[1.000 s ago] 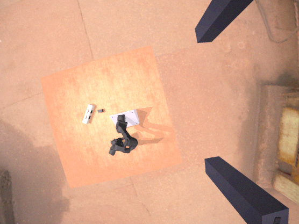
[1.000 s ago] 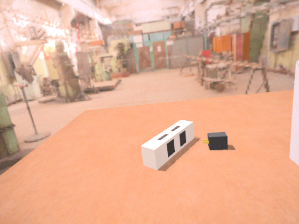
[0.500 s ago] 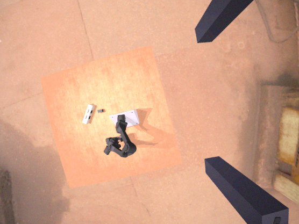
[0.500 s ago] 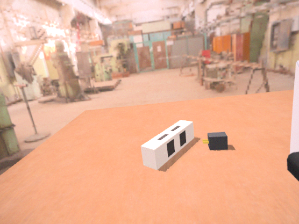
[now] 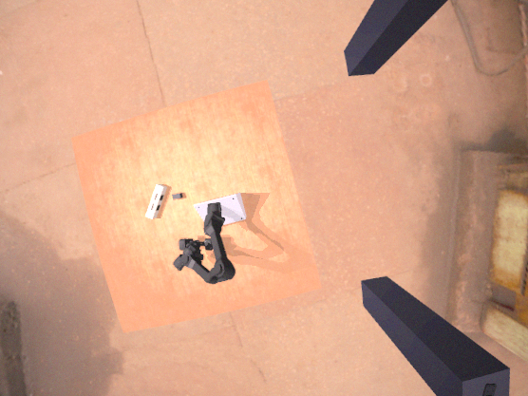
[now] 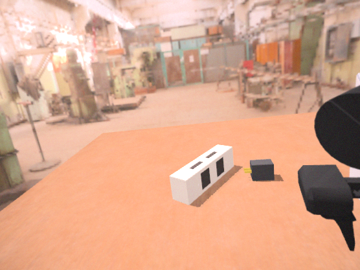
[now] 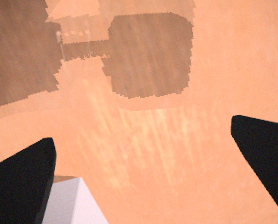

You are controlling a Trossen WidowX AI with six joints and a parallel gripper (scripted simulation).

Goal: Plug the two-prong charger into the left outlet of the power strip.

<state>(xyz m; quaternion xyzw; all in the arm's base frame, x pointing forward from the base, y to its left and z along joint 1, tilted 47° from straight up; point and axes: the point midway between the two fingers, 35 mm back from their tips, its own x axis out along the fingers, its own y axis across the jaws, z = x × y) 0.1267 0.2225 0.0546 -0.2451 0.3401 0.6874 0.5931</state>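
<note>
The white power strip (image 5: 157, 201) (image 6: 180, 188) lies on the table, with two dark outlets in its long side facing the charger. The dark charger (image 5: 178, 196) (image 6: 262, 170) lies apart from the strip, close to its far end in the exterior view. Its two yellow prongs (image 6: 247, 170) point toward the strip. My gripper (image 7: 145, 135) is wide open and empty, over bare table. In the exterior view part of the gripper shows at the right edge, to the right of the charger and clear of it. The wrist view shows neither strip nor charger.
The table (image 5: 119, 281) (image 6: 97, 224) carries the pale mounting block (image 5: 235, 210) of the arm, right of the charger in the top view. A pale block corner (image 7: 75, 205) shows low in the wrist view, by the left finger. Two dark beams (image 5: 404, 20) (image 5: 427, 338) stand beyond the table.
</note>
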